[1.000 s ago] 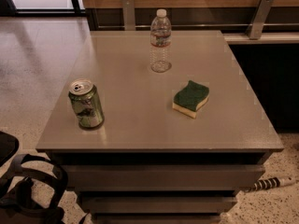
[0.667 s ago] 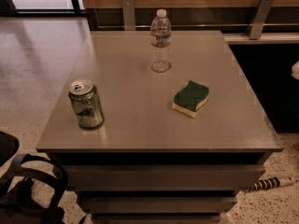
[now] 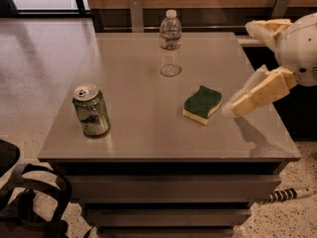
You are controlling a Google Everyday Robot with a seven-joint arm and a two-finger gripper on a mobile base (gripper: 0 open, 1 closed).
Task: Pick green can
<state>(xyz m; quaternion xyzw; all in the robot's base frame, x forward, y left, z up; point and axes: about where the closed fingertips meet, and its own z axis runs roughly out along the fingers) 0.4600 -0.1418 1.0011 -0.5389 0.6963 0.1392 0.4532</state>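
The green can [image 3: 91,110] stands upright near the front left corner of the grey table [image 3: 133,78], its silver top and pull tab showing. My gripper [image 3: 239,69] comes in from the right edge of the view, above the table's right side and just right of the sponge, far from the can. Its two pale fingers [image 3: 255,95] are spread apart with nothing between them.
A green-and-yellow sponge [image 3: 202,104] lies right of the table's middle. A clear water bottle [image 3: 170,43] stands at the back centre. A black strap-like object [image 3: 27,197] sits on the floor at front left. A wooden wall runs behind the table.
My gripper has come into view from the right and now hangs over the table's right side. The can, sponge and bottle have not moved.
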